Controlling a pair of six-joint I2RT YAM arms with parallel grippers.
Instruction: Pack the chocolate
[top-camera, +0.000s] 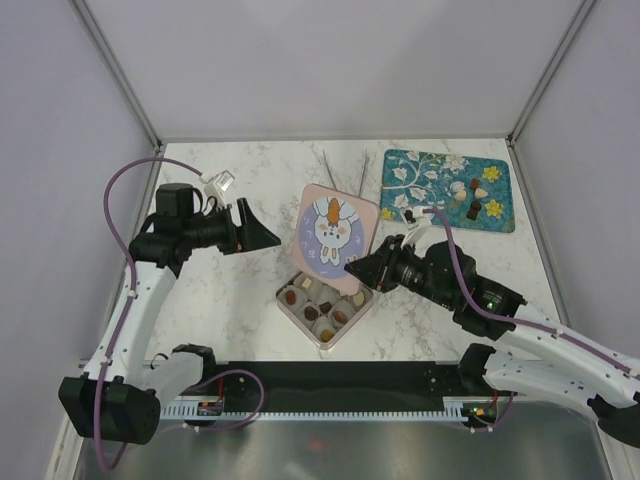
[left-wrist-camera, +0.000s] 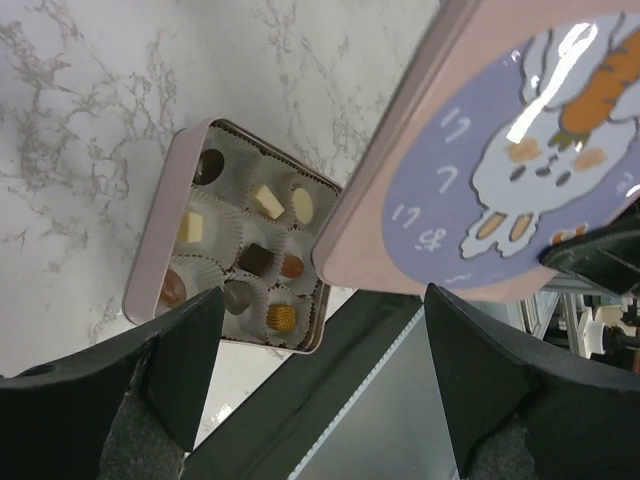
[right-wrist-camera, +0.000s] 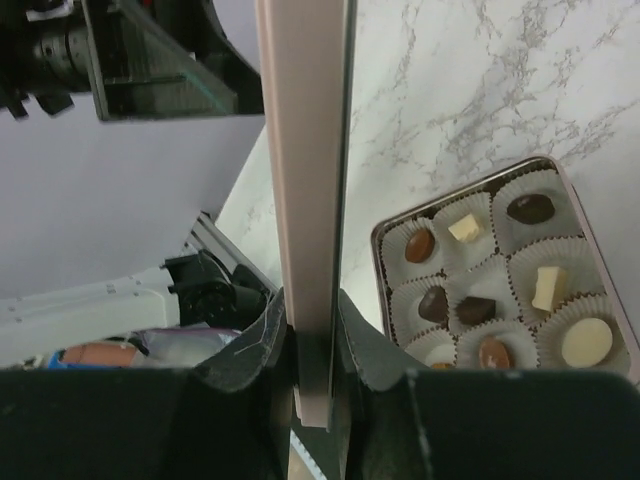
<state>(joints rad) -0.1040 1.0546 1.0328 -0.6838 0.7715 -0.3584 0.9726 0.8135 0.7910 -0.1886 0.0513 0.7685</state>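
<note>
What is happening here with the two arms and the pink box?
The right gripper pinches the edge of the pink lid and holds it tilted above the open tin. The tin looks full of chocolates. The left gripper is open, holds nothing and hovers left of the lid. A few more pieces lie on the teal mat at the far right. The lid is not yet on the tin.

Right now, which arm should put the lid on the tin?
Right. The right gripper grips the lid by its edge, next to the tin of chocolates. The left gripper hangs open and empty, farther off.
</note>
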